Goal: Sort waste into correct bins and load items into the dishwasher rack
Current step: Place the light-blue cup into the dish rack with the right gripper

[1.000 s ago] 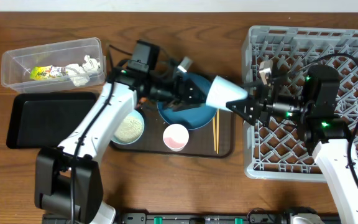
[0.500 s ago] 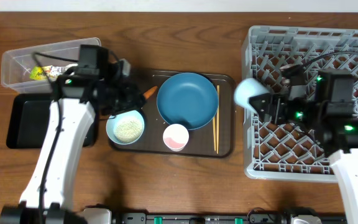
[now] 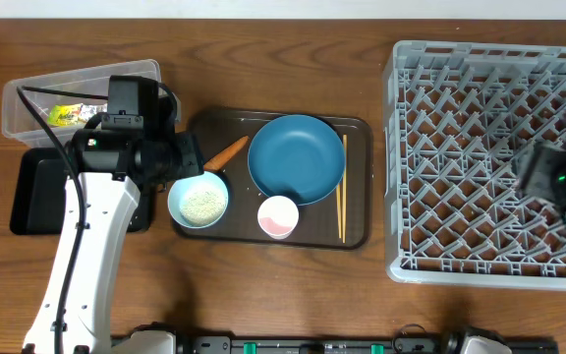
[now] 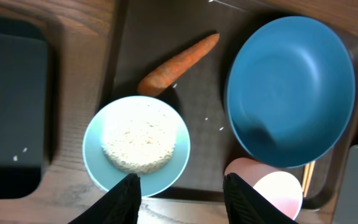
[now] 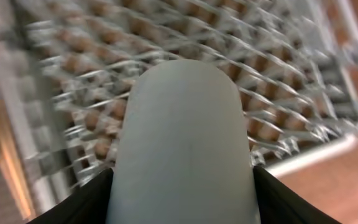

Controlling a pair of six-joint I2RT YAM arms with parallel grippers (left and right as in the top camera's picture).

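My left gripper (image 4: 180, 186) is open and empty, well above the far rim of the pale-teal bowl (image 4: 98, 155) holding white rice (image 4: 138, 143); in the overhead view it (image 3: 187, 159) is beside the orange carrot (image 3: 226, 152). The dark-blue dish (image 3: 296, 159), pink cup (image 3: 277, 216) and chopsticks (image 3: 341, 197) lie on the brown tray. My right gripper (image 5: 182, 180) is shut on the light-blue cup (image 5: 182, 112) over the grey rack (image 5: 73, 81), at the rack's right edge (image 3: 558, 175). The yellow-green wrapper (image 3: 62, 115) lies in the clear tub (image 3: 28, 98).
The black tray (image 3: 42, 192) sits in front of the clear tub, left of the brown serving tray (image 3: 357, 231). A few rice grains lie on the black tray (image 4: 17, 155). The rack (image 3: 489, 157) fills the right side of the table.
My right arm has carried the light-blue cup from the rack's left edge to its far right. My left arm pulled back from over the dish to the teal bowl.
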